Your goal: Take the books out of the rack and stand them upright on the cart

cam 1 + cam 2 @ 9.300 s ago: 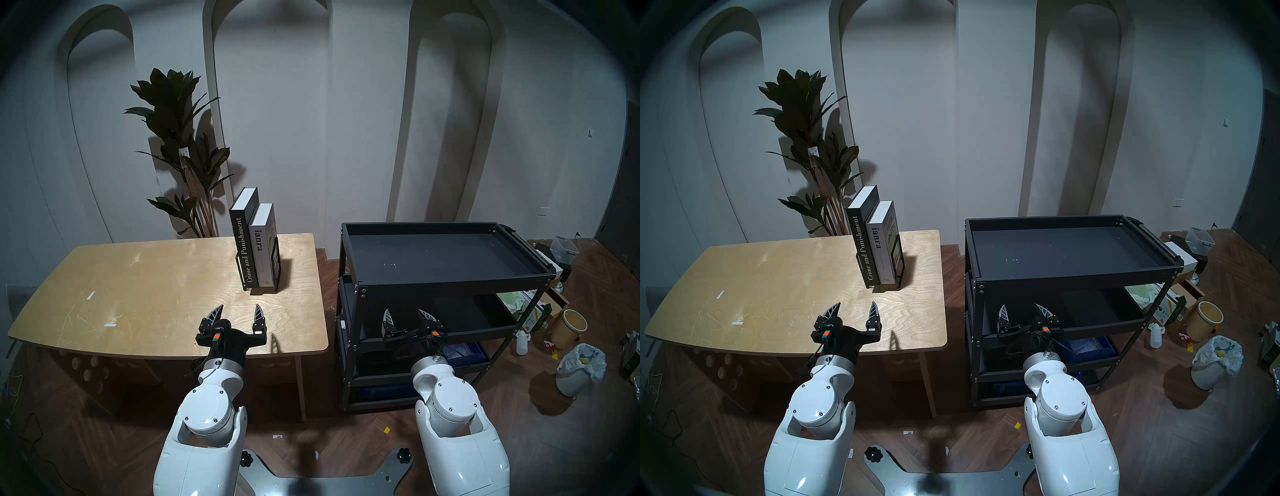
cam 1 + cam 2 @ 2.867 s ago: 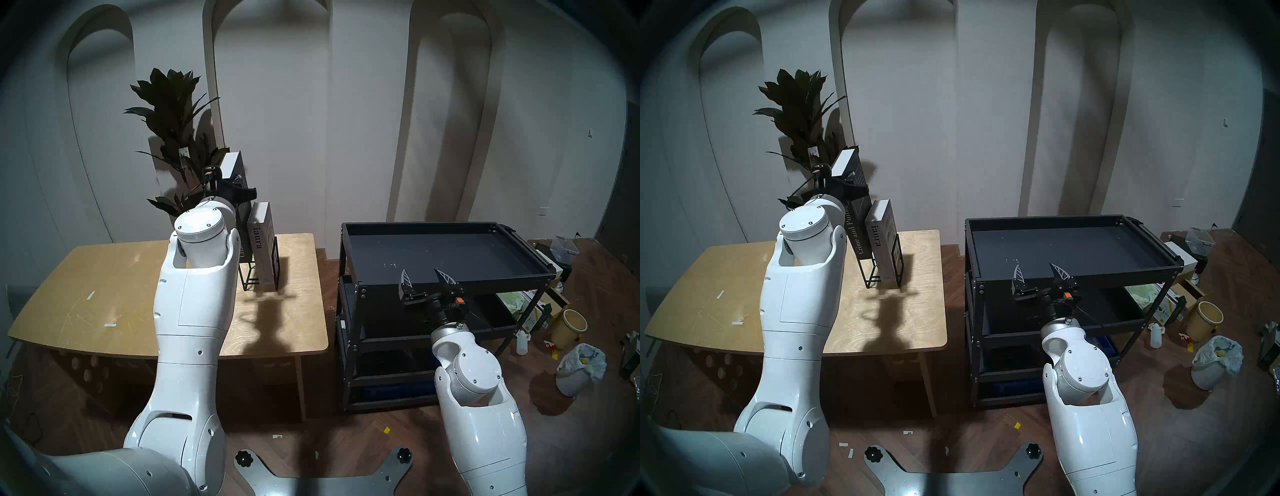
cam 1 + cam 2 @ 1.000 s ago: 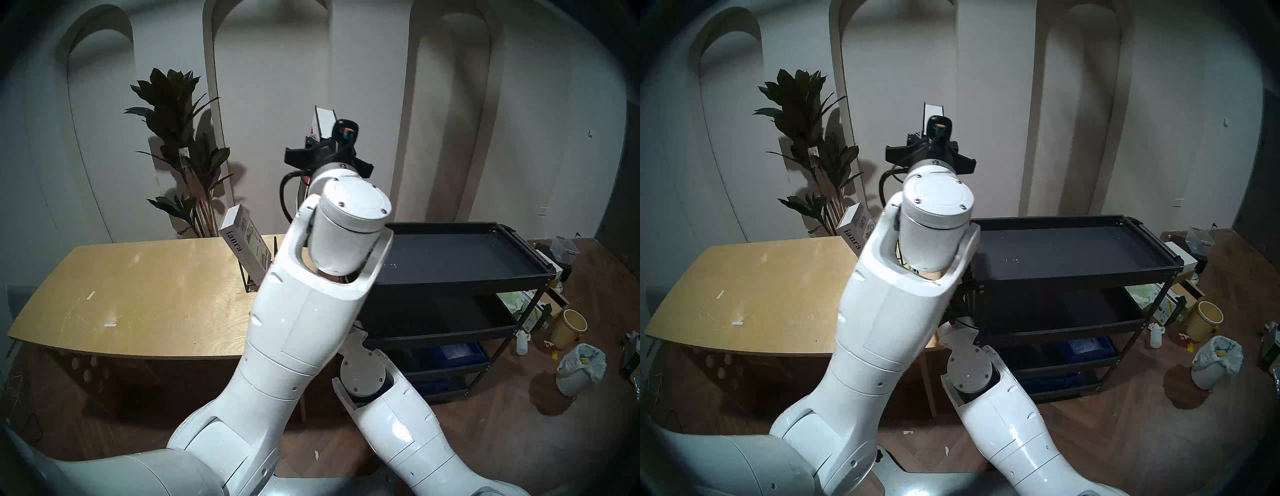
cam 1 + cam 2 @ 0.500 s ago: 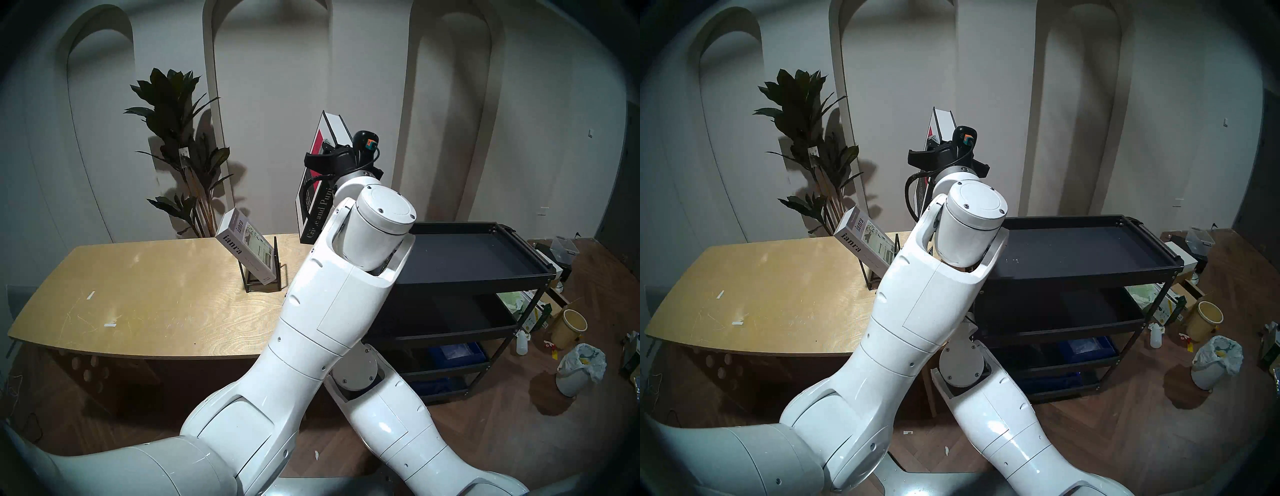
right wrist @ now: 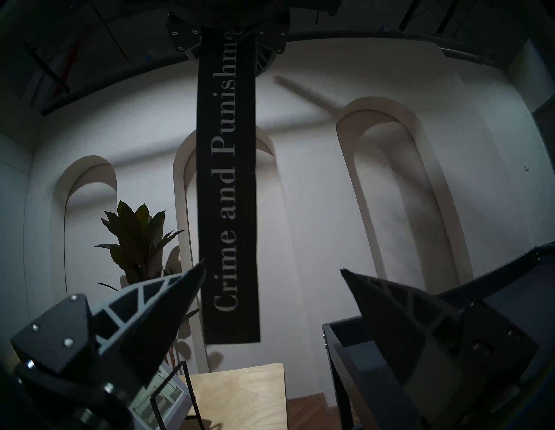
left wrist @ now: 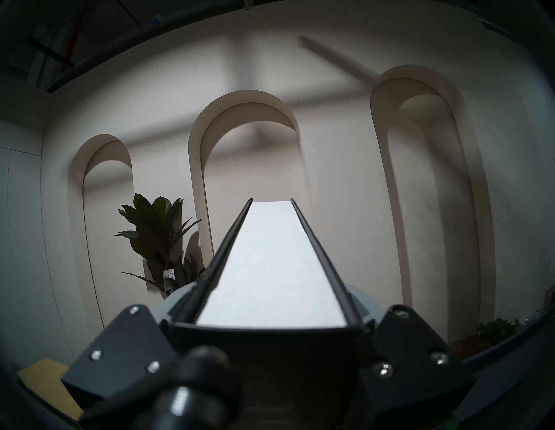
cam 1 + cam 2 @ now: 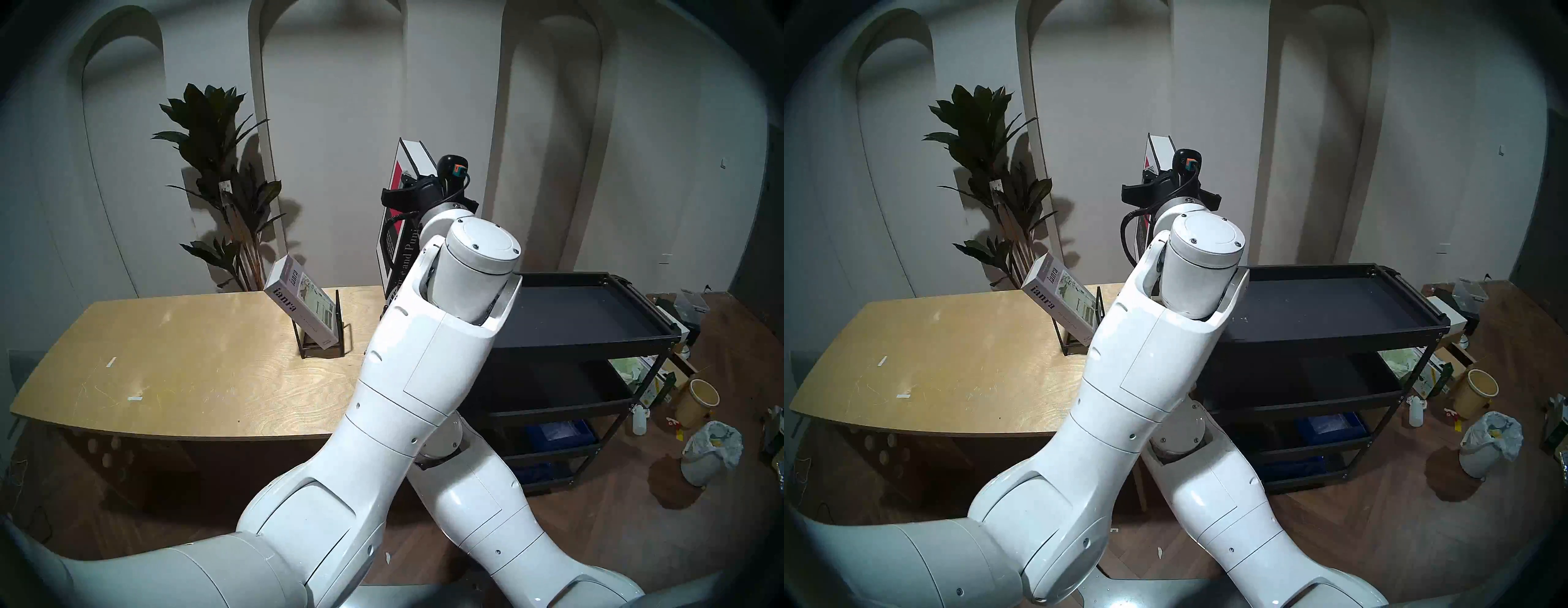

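My left gripper [image 7: 413,187] is shut on the black book [image 7: 399,237], spine "Crime and Punishment". It holds the book high in the air, tilted, between the table and the cart [image 7: 594,339]. The left wrist view looks along the book's white page edge [image 6: 270,264]. The pale book [image 7: 303,305], spine "ianra", leans left inside the wire rack [image 7: 339,314] on the table. In the head views my left arm hides my right gripper. The right wrist view shows that gripper [image 5: 271,267] open below the black spine [image 5: 228,180].
The wooden table [image 7: 169,361] stands left of the cart, with a tall plant [image 7: 212,170] behind it. A blue bin [image 7: 560,433] sits on the cart's lower shelf. A bagged white bin [image 7: 708,450], a yellow bucket [image 7: 698,401] and boxes litter the floor at right.
My left arm has lifted the black book out of the rack and carried it right, towards the cart. The pale book has tipped over to the left in the rack.
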Controlling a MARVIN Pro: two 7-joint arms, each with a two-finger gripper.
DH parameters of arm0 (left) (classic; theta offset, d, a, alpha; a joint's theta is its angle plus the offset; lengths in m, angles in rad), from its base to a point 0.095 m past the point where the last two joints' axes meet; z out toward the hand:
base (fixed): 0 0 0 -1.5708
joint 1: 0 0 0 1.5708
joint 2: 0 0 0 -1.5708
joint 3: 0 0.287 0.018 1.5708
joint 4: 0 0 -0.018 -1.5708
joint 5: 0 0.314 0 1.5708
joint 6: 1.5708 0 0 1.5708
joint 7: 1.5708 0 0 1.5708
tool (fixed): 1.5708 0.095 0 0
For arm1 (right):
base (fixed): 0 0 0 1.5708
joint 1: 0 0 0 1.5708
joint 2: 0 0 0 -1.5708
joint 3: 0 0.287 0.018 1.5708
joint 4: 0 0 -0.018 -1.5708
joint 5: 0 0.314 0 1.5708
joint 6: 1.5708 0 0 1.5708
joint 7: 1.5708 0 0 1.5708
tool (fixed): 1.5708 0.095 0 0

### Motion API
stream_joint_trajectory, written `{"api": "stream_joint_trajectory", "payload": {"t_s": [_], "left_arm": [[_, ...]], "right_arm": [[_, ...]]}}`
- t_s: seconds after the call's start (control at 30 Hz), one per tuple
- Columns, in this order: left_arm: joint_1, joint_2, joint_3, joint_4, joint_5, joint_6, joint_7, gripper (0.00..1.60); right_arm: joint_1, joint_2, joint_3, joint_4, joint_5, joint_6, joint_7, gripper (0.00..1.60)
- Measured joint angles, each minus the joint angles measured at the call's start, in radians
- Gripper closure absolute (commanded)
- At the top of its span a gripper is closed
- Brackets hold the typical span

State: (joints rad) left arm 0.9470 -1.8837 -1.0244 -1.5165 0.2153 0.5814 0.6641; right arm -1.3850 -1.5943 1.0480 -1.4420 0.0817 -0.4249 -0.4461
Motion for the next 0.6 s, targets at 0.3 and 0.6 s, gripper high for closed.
{"api": "stream_joint_trajectory", "payload": {"t_s": [0.3,0.6], "left_arm": [[0.000,0.010,0.059,0.001,-0.031,0.006,0.013,1.60],[0.012,0.047,0.104,-0.018,-0.067,0.036,0.032,1.60]], "right_arm": [[0.018,0.004,-0.019,0.000,0.021,-0.014,0.014,0.00],[0.040,0.023,-0.018,0.003,0.028,-0.027,0.007,0.00]]}}
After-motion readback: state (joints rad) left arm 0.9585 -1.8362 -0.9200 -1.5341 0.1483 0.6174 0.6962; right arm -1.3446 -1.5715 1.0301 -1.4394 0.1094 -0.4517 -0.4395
